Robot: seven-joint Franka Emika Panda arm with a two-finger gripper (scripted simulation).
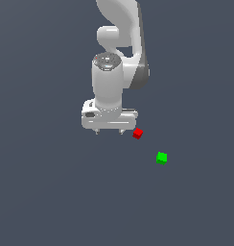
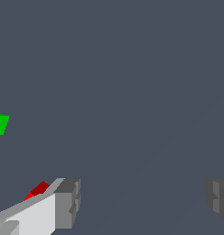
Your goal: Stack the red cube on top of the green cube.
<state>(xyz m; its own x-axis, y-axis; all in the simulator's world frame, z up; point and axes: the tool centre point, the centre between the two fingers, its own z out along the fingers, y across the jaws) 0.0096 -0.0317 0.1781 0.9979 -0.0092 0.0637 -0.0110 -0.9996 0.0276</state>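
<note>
Approach is the step I judge to be in hand: my gripper (image 1: 109,131) hangs released, fingers spread wide with nothing between them, just to the exterior view's left of the red cube (image 1: 137,133). Next I would need to shift it toward the exterior view's right until the fingers straddle that cube, then lower and close. Red cube is tiny, plain, bright. Green cube (image 1: 161,157), same size, sits nearer and further right, apart from it.
</note>
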